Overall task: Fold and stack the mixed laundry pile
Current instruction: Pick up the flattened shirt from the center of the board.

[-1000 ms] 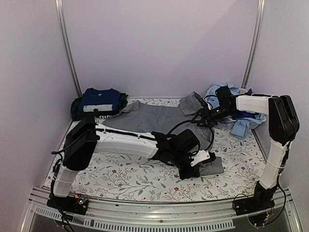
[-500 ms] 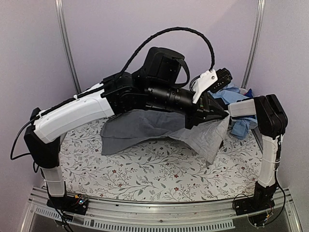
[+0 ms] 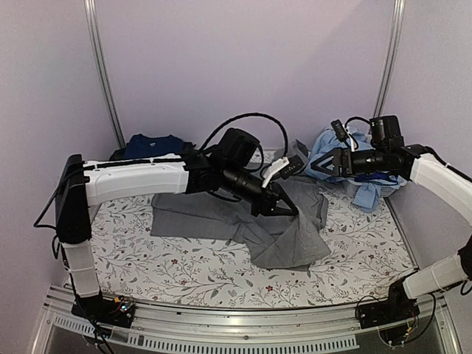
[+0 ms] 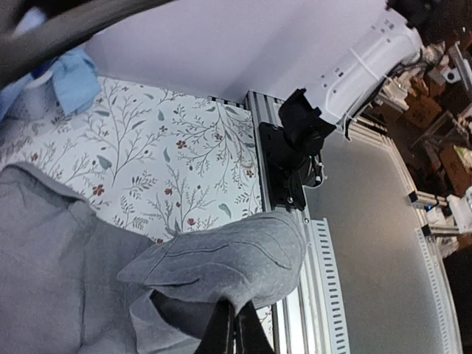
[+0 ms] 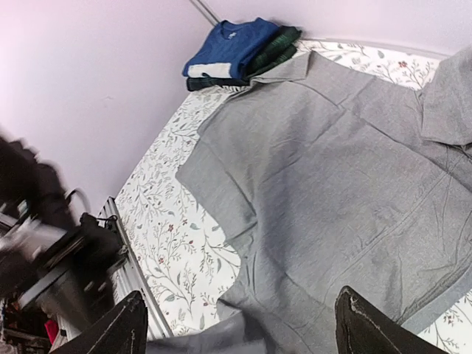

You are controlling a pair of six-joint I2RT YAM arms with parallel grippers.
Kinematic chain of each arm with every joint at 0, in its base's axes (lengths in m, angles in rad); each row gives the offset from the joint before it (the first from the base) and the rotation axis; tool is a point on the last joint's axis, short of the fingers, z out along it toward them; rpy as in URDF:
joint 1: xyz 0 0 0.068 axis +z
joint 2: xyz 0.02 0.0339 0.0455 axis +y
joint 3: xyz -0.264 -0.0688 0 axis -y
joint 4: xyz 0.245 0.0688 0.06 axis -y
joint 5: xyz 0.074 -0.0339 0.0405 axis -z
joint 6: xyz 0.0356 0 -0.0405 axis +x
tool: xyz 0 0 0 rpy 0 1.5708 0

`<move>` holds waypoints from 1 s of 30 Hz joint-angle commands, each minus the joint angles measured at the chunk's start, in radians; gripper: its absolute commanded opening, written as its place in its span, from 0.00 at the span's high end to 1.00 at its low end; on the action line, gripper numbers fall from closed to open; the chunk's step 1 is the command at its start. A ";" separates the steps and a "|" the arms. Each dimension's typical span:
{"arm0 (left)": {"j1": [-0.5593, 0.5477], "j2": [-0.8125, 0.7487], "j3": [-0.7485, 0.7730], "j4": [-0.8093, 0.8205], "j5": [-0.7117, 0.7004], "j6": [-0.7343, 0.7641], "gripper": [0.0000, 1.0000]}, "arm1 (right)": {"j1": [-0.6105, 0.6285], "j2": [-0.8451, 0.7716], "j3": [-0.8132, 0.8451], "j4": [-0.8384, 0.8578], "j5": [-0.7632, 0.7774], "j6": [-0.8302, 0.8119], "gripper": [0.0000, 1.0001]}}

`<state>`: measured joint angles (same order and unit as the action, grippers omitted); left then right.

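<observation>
The grey collared shirt (image 3: pixel 221 217) lies spread on the flowered sheet, its right part doubled over in a loose fold (image 3: pixel 291 240). My left gripper (image 3: pixel 286 209) is shut on an edge of that shirt (image 4: pixel 221 258) and holds it well raised, its fingers (image 4: pixel 236 335) pinched together. At the back right my right gripper (image 3: pixel 323 164) hovers open beside the light blue shirts (image 3: pixel 359 177), with nothing between its fingers (image 5: pixel 122 324); from there it looks down on the grey shirt (image 5: pixel 332 162). A folded navy T-shirt (image 5: pixel 232 44) sits on the dark green plaid piece (image 5: pixel 274 46).
The folded stack (image 3: pixel 151 145) stands at the back left corner. The white floral sheet (image 3: pixel 184 269) covers the table, and a metal rail (image 3: pixel 236 335) runs along the near edge. Purple walls close off the back and sides. The right arm's base (image 4: pixel 295 147) is bolted at the rail.
My left arm has swung down from high above the table, laying the grey shirt over itself. The right gripper has opened wider and drawn back to the right.
</observation>
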<state>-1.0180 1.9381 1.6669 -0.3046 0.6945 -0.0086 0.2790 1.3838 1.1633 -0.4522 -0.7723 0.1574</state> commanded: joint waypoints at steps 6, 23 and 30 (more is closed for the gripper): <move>0.264 -0.072 -0.232 0.260 0.230 -0.114 1.00 | 0.079 -0.283 -0.341 0.037 0.017 0.123 0.14; -0.072 -0.230 -0.326 -0.175 -0.520 0.643 1.00 | 0.176 -0.079 -0.299 0.065 0.040 0.070 0.26; -0.111 -0.276 -0.350 -0.118 -0.603 0.749 0.86 | 0.170 -0.087 -0.328 0.101 -0.034 0.099 0.25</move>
<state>-1.1736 1.6745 1.3399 -0.4789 0.2138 0.6540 0.4511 1.3083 0.8345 -0.3779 -0.7490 0.2436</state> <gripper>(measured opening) 0.073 0.752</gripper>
